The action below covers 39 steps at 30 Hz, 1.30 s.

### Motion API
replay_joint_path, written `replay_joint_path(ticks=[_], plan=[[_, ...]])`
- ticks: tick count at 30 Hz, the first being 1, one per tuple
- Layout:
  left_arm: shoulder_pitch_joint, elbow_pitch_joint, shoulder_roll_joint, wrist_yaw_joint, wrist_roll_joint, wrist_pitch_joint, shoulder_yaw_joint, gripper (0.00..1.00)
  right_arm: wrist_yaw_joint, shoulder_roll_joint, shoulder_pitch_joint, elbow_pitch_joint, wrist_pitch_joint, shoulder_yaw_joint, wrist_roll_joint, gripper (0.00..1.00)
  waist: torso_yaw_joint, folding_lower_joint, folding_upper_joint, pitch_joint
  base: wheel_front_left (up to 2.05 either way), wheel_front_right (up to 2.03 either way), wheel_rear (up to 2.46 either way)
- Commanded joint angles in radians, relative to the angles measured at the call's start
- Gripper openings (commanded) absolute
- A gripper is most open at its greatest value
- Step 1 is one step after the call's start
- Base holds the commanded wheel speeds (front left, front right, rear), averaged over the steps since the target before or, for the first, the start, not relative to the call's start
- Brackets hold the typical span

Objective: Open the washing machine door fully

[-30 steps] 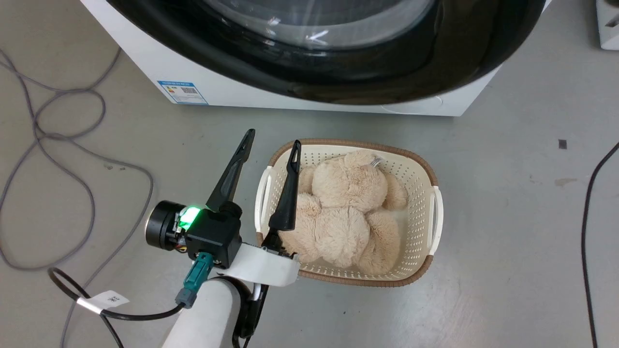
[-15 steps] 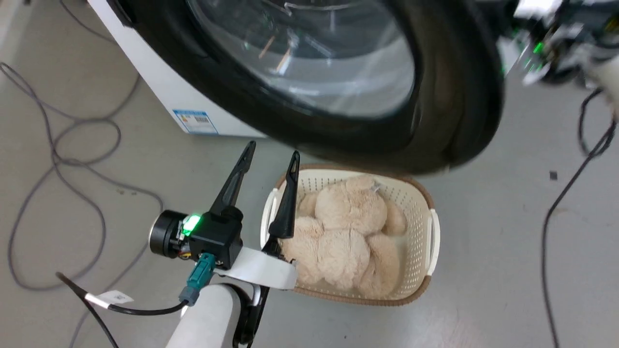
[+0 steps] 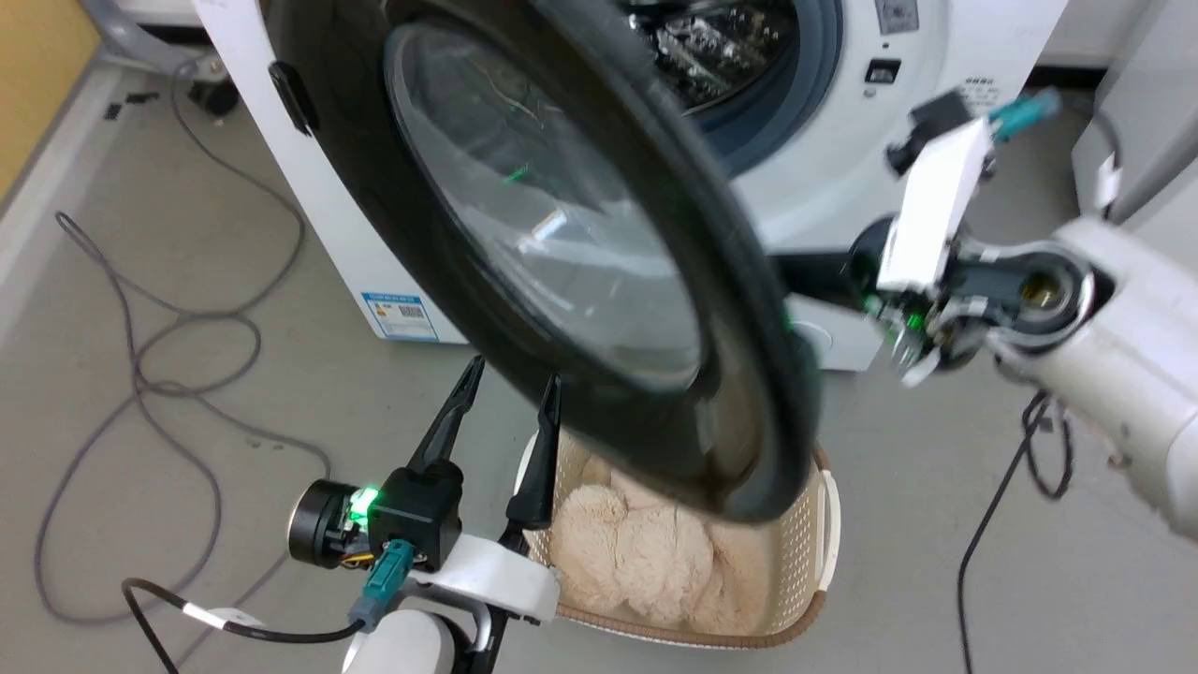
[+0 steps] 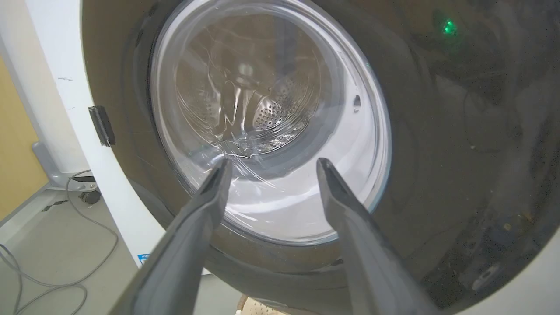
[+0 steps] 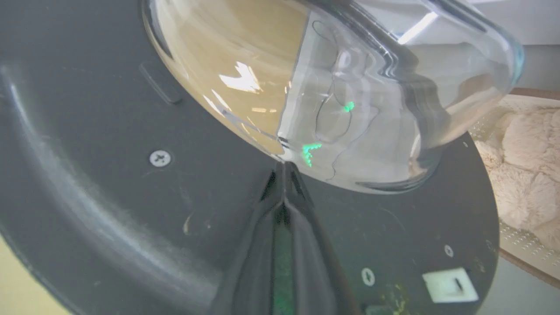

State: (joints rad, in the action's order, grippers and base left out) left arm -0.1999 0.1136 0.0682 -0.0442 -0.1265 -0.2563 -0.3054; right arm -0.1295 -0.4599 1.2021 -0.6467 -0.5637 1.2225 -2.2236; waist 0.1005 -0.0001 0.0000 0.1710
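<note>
Swing phase now: washing machine door (image 3: pixel 562 243) stands half-open off the washing machine (image 3: pixel 842 168), right hand (image 5: pixel 283 168) clenched empty, tips at its inner face (left hand (image 3: pixel 513 370) released, idle). Next call: push it wider.

Glossy black washing machine door (image 3: pixel 543 234) with clear glass, fluffy plush toy (image 3: pixel 627 562), plastic basket (image 3: pixel 800 562)

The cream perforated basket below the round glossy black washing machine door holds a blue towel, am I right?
Not a towel: the head view shows the cream perforated basket below the round glossy black washing machine door holding a fluffy beige plush toy.
</note>
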Motion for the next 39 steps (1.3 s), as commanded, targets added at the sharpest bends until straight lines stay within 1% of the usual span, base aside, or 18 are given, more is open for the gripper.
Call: replay_joint_path(ticks=[1, 9, 16, 17, 19, 20, 21, 25, 31, 33, 35, 37, 39], plan=[[0.015, 0.007, 0.005, 0.002, -0.009, -0.005, 0.004, 1.00, -0.001, -0.005, -0.039, 0.048, 0.013, 0.010, -0.015, 0.00, 0.002, 0.0001, 0.0000, -0.020, 0.00, 0.00, 0.00], [0.039, 0.020, 0.009, 0.000, -0.017, -0.006, 0.004, 1.00, -0.001, -0.033, -0.115, 0.228, 0.073, 0.045, -0.039, 0.00, 0.009, 0.0001, 0.0000, -0.052, 0.00, 0.00, 0.00], [0.044, 0.027, 0.009, 0.000, -0.024, -0.006, 0.005, 1.00, -0.001, -0.051, -0.154, 0.296, 0.112, 0.055, -0.039, 0.00, 0.014, 0.0001, 0.0000, -0.062, 0.00, 0.00, 0.00], [0.044, 0.029, 0.009, 0.000, -0.025, -0.006, 0.006, 1.00, -0.001, -0.055, -0.160, 0.304, 0.139, 0.055, -0.035, 0.00, 0.014, 0.0001, 0.0000, -0.064, 0.00, 0.00, 0.00], [0.046, 0.031, 0.009, -0.001, -0.028, -0.006, 0.008, 1.00, -0.001, -0.067, -0.175, 0.312, 0.235, 0.044, -0.009, 0.00, 0.015, 0.0001, 0.0000, -0.069, 0.00, 0.00, 0.00], [0.047, 0.033, 0.008, -0.002, -0.029, -0.006, 0.009, 1.00, -0.001, -0.075, -0.186, 0.314, 0.288, 0.037, 0.013, 0.42, 0.015, 0.0001, 0.0000, -0.073, 0.00, 0.00, 0.00], [0.049, 0.034, 0.008, -0.003, -0.031, -0.006, 0.011, 1.00, -0.001, -0.081, -0.207, 0.318, 0.337, 0.026, 0.023, 1.00, 0.015, 0.0001, 0.0000, -0.078, 0.00, 0.00, 0.00], [0.061, 0.039, 0.008, -0.007, -0.037, -0.006, 0.021, 1.00, -0.001, -0.108, -0.310, 0.345, 0.503, -0.022, 0.035, 1.00, 0.005, 0.0001, 0.0000, -0.099, 0.00, 0.00, 0.00], [0.091, 0.045, 0.020, -0.015, -0.046, -0.006, 0.052, 1.00, -0.001, -0.151, -0.515, 0.429, 0.757, -0.120, 0.056, 1.00, -0.020, 0.0001, 0.0000, -0.136, 0.00, 0.00, 0.00], [0.104, 0.047, 0.024, -0.018, -0.048, -0.006, 0.061, 1.00, -0.001, -0.167, -0.587, 0.448, 0.805, -0.156, 0.075, 1.00, -0.026, 0.0001, 0.0000, -0.147, 0.00, 0.00, 0.00], [0.114, 0.049, 0.030, -0.018, -0.050, -0.006, 0.069, 1.00, -0.001, -0.176, -0.669, 0.451, 0.823, -0.231, 0.097, 1.00, -0.031, 0.0001, 0.0000, -0.157, 0.00, 0.00, 0.00], [0.126, 0.052, 0.035, -0.019, -0.051, -0.006, 0.077, 1.00, -0.001, -0.170, -0.767, 0.386, 0.824, -0.382, 0.165, 1.00, -0.037, 0.0001, 0.0000, -0.167, 0.00, 0.00, 0.00], [0.136, 0.053, 0.038, -0.019, -0.053, -0.006, 0.083, 1.00, -0.001, -0.132, -0.873, 0.331, 0.825, -0.532, 0.264, 1.00, -0.039, 0.0001, 0.0000, -0.173, 0.00, 0.00, 0.00]])
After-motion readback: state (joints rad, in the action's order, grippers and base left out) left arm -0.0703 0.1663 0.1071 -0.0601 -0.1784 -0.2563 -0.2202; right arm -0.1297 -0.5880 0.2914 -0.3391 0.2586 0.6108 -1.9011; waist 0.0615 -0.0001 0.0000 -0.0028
